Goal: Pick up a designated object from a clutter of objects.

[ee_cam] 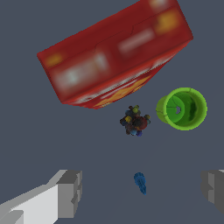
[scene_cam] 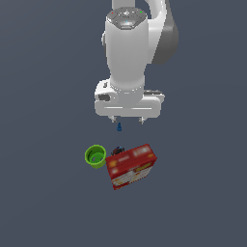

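Observation:
The designated object (ee_cam: pixel 134 120) is a small dark lumpy thing with red, yellow, blue and green specks. It lies on the floor between the red cracker box (ee_cam: pixel 116 54) and the small green cup (ee_cam: pixel 183 108). In the exterior view it (scene_cam: pixel 117 150) peeks out behind the box (scene_cam: pixel 131 166), to the right of the cup (scene_cam: pixel 96 156). My gripper (scene_cam: pixel 127 119) hangs open and empty above and behind the clutter. Its two fingers (ee_cam: pixel 70 192) show wide apart in the wrist view.
A small blue thing (ee_cam: pixel 140 182) lies on the grey floor below the gripper, also seen in the exterior view (scene_cam: pixel 119 127). The floor (scene_cam: pixel 202 202) is a plain dark grey surface all around.

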